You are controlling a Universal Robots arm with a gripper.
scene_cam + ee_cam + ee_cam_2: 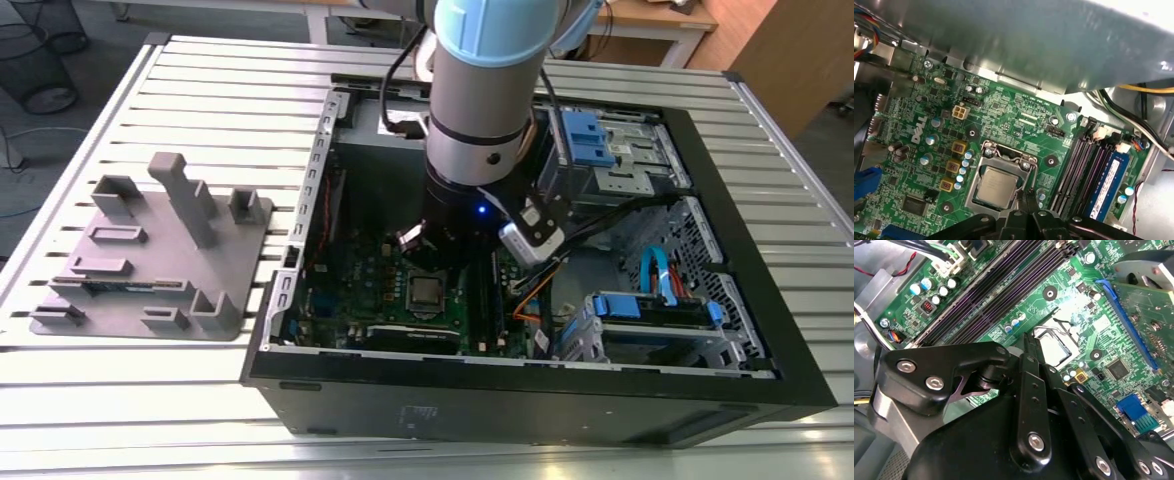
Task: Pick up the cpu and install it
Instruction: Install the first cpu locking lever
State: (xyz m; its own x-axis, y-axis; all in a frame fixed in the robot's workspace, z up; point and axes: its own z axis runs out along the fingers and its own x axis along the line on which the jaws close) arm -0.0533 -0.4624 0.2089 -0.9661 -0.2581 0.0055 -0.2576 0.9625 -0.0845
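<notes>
Item: 1 small flat square cpu (997, 187) with dull silver metal top, lying face-up and level inside the metal-framed socket (1026, 165) on the green circuit board (1004, 112) of the black open computer case (534, 395). Square, no long axis. Black gripper (1026, 200) hung just above its edge, jaws together, holding nothing.

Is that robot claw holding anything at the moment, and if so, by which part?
Nothing, it seems. The silver chip already lies in its socket on the green board, and the gripper hovers just above the chip's edge.
</notes>
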